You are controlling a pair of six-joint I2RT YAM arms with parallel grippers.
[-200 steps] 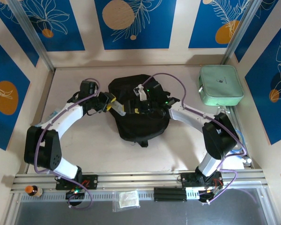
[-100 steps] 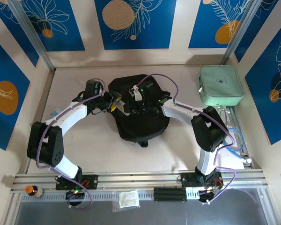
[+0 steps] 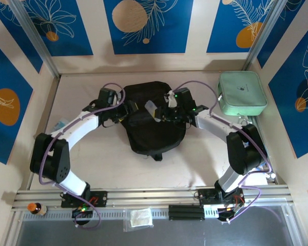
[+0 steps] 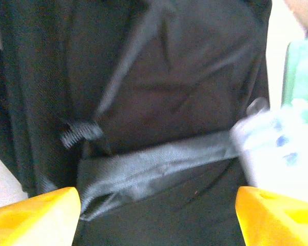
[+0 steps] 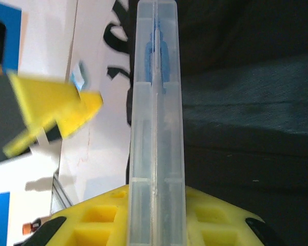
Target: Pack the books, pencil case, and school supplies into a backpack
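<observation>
Packing is partly done, we judge. The right gripper (image 3: pixel 167 106) is clamped on the clear plastic box (image 3: pixel 153 109) and holds it over the backpack (image 3: pixel 151 130), which lies mid-table toward the far edge. The left gripper (image 3: pixel 126 109) gapes wide and empty at the backpack's left side. The mint-green case (image 3: pixel 242 93) lies unpacked at the table's (image 3: pixel 92 169) far right corner. We cannot tell what the backpack contains.

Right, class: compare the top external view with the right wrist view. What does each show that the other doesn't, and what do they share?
From above: the mint-green zip case lying at the table's far right corner. From the wrist: a blurred blue shape inside the clear plastic box, which is seen end-on along its seam. Shared: that box gripped in the right tool over the black backpack.
</observation>
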